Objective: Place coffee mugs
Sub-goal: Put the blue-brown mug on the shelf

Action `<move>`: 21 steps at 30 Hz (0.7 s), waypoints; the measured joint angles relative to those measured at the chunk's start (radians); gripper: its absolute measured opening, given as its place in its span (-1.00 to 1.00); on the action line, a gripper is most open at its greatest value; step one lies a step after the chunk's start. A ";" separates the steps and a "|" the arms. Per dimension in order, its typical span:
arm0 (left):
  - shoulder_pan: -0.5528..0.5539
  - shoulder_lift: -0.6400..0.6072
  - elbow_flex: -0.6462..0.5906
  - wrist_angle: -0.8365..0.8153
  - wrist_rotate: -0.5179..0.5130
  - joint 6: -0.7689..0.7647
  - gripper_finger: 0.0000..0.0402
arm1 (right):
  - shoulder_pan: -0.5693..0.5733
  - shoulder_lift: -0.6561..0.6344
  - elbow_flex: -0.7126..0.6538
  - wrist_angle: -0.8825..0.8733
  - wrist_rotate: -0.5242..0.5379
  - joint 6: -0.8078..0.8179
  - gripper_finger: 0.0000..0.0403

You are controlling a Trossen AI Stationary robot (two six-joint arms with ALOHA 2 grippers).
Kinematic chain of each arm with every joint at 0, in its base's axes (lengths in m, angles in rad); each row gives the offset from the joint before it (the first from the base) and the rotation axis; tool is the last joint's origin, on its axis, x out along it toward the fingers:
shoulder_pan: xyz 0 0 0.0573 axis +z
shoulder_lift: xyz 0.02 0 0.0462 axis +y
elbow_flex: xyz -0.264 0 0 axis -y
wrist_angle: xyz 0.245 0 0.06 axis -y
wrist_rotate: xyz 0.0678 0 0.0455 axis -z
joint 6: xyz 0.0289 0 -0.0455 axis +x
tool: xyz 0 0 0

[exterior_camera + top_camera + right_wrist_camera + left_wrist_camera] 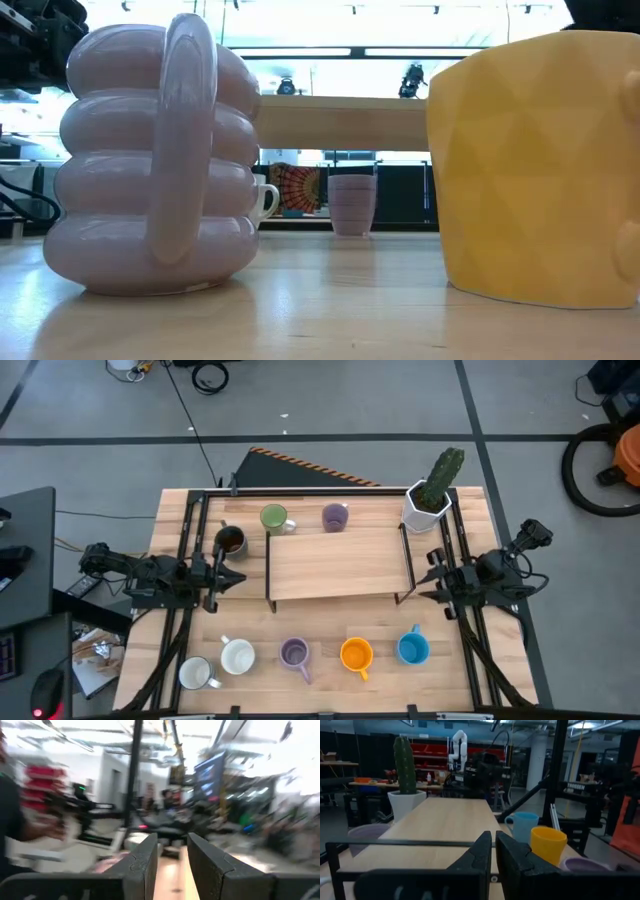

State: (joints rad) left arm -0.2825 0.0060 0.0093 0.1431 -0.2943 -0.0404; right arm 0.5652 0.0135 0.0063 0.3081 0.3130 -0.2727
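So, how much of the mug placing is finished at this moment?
Nothing sits on the wooden shelf yet. Brown, green and lilac mugs stand behind it; five more wait in front. The left gripper is shut and empty, the right gripper open and empty.

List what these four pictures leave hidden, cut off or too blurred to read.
- Low view: the near lilac mug and orange mug fill the frame, hiding most other mugs; the orange one runs off the right edge.
- Right wrist view: motion blur smears everything beyond the right gripper; no mug is readable.
- Left wrist view: the left gripper covers the table's near part.
- High view: the shelf hides the tabletop beneath it.
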 joint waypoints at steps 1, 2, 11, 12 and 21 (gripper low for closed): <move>0.000 0.000 0.000 0.008 0.000 0.000 -0.84 | 0.000 0.000 0.000 0.013 0.014 -0.046 -0.44; 0.000 0.000 0.000 0.013 0.000 0.000 -0.84 | 0.000 0.000 0.000 0.021 0.024 -0.079 -0.44; 0.000 0.000 0.000 0.044 0.000 -0.001 -0.84 | 0.000 0.000 0.000 0.141 0.034 -0.139 -0.44; 0.000 0.000 0.000 0.045 0.000 -0.001 -0.84 | 0.000 0.000 0.000 0.164 0.026 -0.153 -0.44; 0.000 0.000 0.001 0.055 0.000 -0.111 -0.84 | 0.000 0.000 0.000 0.297 -0.005 -0.097 -0.44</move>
State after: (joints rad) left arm -0.2825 0.0063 0.0108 0.1977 -0.2943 -0.1511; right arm 0.5652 0.0139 0.0059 0.6055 0.3078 -0.3695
